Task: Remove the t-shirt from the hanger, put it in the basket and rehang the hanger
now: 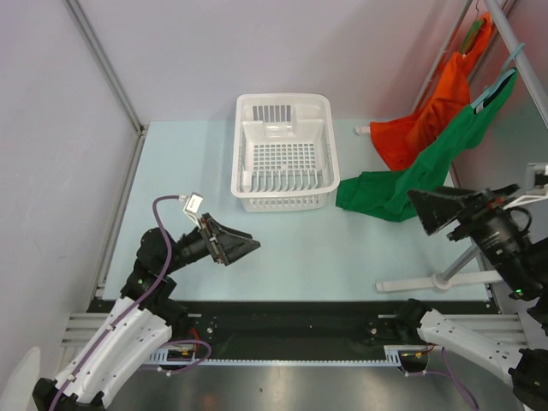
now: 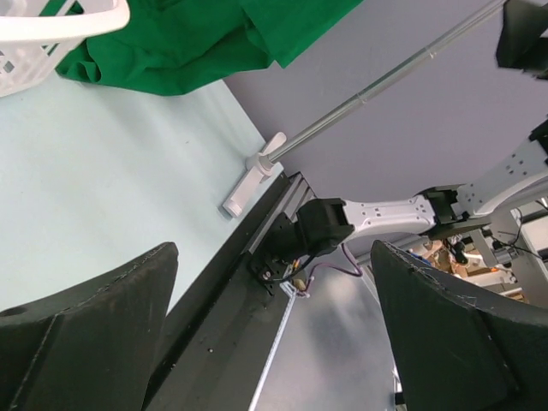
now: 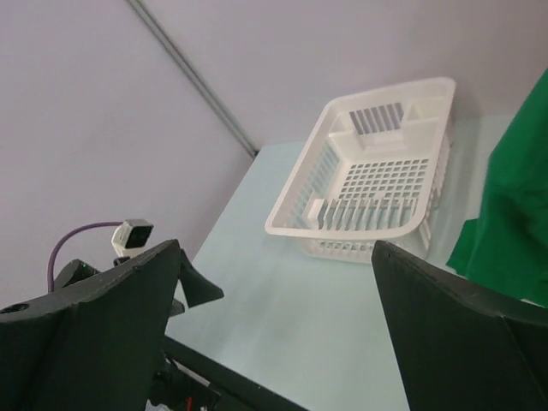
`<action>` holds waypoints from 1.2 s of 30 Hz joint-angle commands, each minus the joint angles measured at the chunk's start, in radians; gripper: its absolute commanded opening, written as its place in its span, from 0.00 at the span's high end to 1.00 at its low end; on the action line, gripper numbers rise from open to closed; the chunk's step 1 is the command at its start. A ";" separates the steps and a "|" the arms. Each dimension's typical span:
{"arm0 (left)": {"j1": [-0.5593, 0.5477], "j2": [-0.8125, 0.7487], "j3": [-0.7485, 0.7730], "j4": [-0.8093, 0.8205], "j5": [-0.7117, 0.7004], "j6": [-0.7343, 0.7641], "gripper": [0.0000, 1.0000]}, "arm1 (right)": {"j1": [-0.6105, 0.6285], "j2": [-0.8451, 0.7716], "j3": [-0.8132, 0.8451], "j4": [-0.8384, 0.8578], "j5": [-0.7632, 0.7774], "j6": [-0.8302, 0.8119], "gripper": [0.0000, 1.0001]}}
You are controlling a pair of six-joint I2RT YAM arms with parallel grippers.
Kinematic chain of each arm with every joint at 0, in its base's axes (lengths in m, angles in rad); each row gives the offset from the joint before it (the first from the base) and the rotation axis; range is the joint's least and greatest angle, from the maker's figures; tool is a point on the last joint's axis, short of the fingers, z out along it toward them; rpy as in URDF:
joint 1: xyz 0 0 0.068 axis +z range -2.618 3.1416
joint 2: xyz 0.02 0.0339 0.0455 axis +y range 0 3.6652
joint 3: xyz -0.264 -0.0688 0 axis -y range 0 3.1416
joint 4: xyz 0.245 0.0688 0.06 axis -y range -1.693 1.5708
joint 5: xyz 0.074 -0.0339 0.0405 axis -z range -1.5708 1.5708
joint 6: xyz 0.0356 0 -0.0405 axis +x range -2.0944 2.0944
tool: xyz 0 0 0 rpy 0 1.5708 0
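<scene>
A green t-shirt (image 1: 428, 163) hangs on a light blue hanger (image 1: 495, 86) from a rack pole at the right; its lower part drapes onto the table. It also shows in the left wrist view (image 2: 188, 43) and the right wrist view (image 3: 509, 205). An orange t-shirt (image 1: 432, 107) hangs behind it on a green hanger (image 1: 472, 36). My right gripper (image 1: 438, 211) is open and empty, beside the green shirt. My left gripper (image 1: 242, 246) is open and empty over the table's left front.
A white plastic dish basket (image 1: 282, 154) stands at the middle back of the table. The rack's white foot (image 1: 428, 281) lies on the table at the right front, with its pole (image 2: 377, 94) slanting upward. Walls close in on left and back.
</scene>
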 commanded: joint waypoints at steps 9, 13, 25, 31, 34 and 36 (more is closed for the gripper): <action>-0.012 -0.007 0.070 0.002 0.038 0.006 0.00 | -0.242 0.434 0.482 -0.182 0.059 -0.207 0.00; -0.013 -0.027 0.087 -0.066 0.026 0.032 0.00 | -0.217 0.573 0.599 -0.212 0.267 -0.219 0.00; -0.013 -0.054 0.085 -0.164 0.026 0.031 0.00 | -0.217 0.870 0.749 -0.168 0.917 -0.290 0.00; -0.013 -0.059 0.090 -0.202 0.024 0.037 0.00 | -0.377 0.851 0.680 -0.097 0.840 -0.301 0.00; -0.013 -0.056 0.088 -0.210 0.023 0.035 0.00 | -0.513 0.842 0.644 -0.100 0.709 -0.256 0.01; -0.013 -0.054 0.085 -0.207 0.020 0.031 0.00 | -0.553 0.841 0.631 -0.097 0.637 -0.235 0.01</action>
